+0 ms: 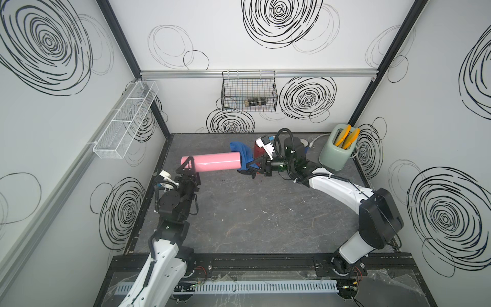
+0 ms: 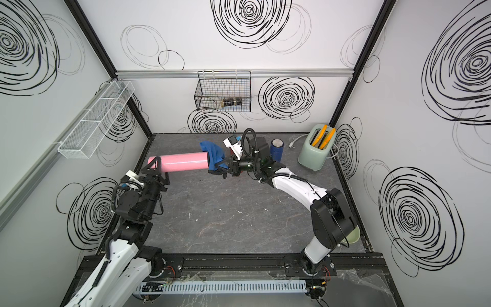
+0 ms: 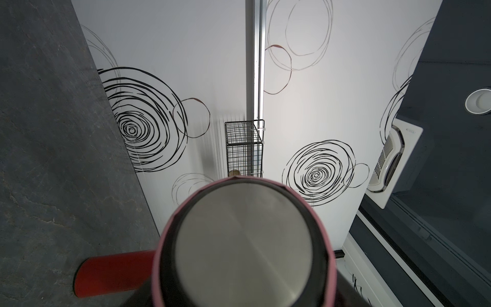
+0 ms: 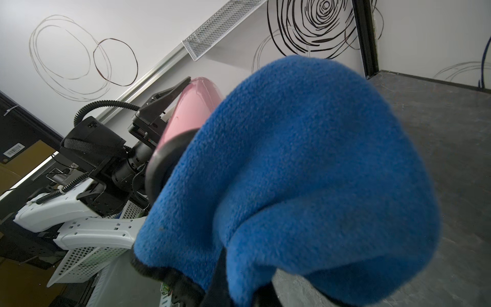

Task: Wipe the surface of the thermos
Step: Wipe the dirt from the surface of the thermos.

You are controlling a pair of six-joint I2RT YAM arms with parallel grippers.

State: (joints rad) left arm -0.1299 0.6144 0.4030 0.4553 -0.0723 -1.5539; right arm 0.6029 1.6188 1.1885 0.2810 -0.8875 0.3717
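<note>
Blue fleece is pinched in the right gripper (image 1: 248, 169), its jaws closed tight on a gathered fold so that the cloth (image 1: 240, 152) hangs bunched ahead of the fingertips. The left gripper (image 1: 189, 167) has its jaws spread as wide as the pink thermos (image 1: 212, 162) and clamped across it, one finger showing over its top. Held this way, the thermos lies level and clear above the table (image 1: 252, 218). The left grip is close to one end and the cloth is draped over the opposite end.

In the right wrist view the cloth (image 4: 305, 172) hides part of the dark collar at that end. Whether it is pressed onto the pink wall or only lies against the collar is hard to tell from here. The left wrist view shows a brushed-steel end face of the thermos (image 3: 244, 239), ringed in pink.

Wiping looks to be in hand but early in its stroke, since nearly all the pink barrel between the two grippers is bare. The next move, as I read it, calls for drawing the cloth along the barrel toward the left gripper with steady contact. The left grip would need to hold firm against the push, and perhaps roll the thermos to offer its other sides. A red bottle (image 1: 258, 151) stands on the table behind the right wrist and a toaster (image 1: 335, 150) sits nearer the corner; neither lies along that path.
</note>
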